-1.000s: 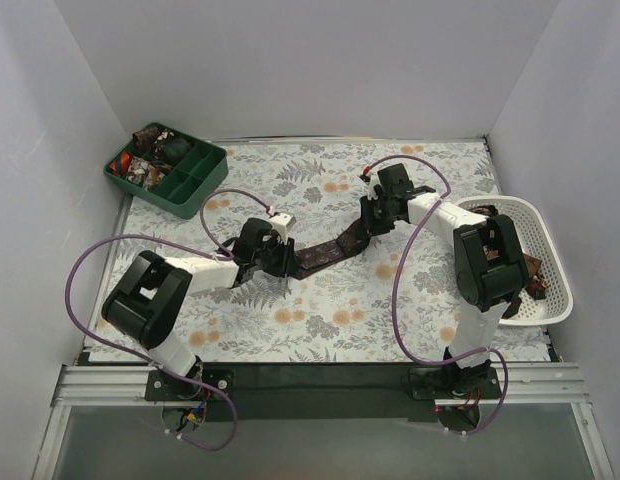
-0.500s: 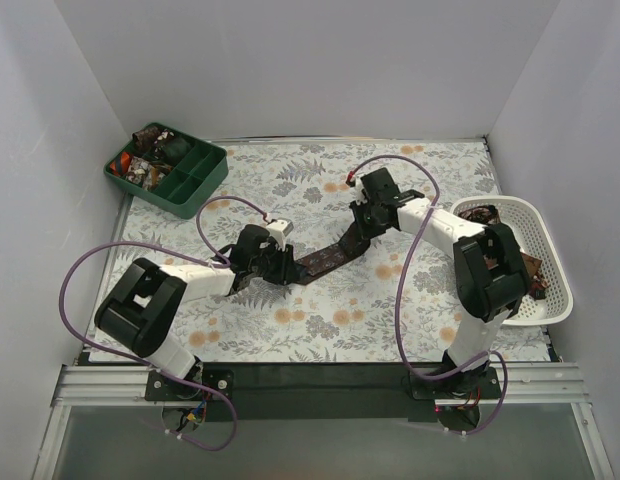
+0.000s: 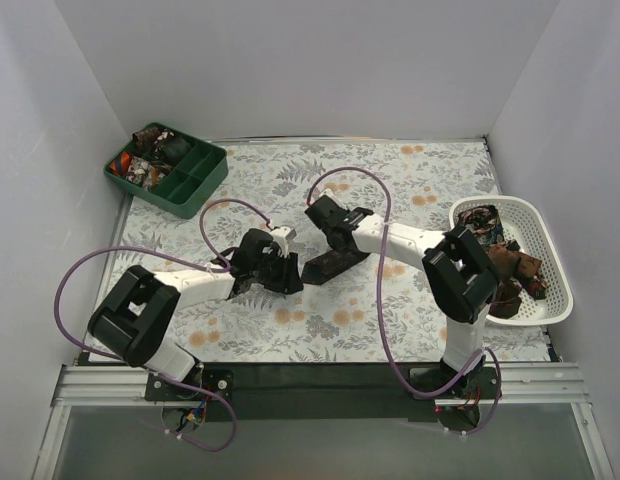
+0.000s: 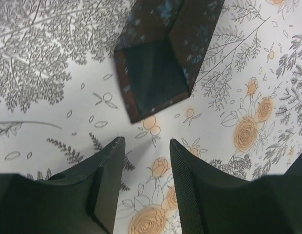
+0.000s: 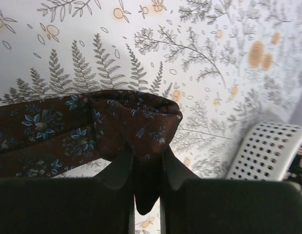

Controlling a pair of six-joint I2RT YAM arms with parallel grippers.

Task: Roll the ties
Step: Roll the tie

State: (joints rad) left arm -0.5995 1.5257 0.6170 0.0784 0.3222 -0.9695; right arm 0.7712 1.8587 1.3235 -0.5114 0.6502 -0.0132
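Observation:
A dark brown tie (image 3: 330,264) with small blue flowers lies doubled over itself mid-table. Its pointed end (image 4: 156,63), lining up, rests flat just ahead of my left gripper (image 4: 147,144). That gripper (image 3: 290,275) is open, with only the floral cloth between its fingers. My right gripper (image 5: 147,156) is shut on a bunched fold of the same tie (image 5: 136,122), held just over the table at the tie's far side (image 3: 335,243). More ties (image 3: 500,255) lie heaped in the white basket. Small coils (image 3: 150,150) sit in the green tray.
The white lattice basket (image 3: 552,312) stands at the right edge, its rim (image 5: 268,151) close to my right gripper's view. The dark green divided tray (image 3: 205,185) sits at the back left corner. White walls close in three sides.
My right gripper has turned nearly in place with its end of the tie, folding the tie back over itself. The left gripper has opened and let go of the pointed end.

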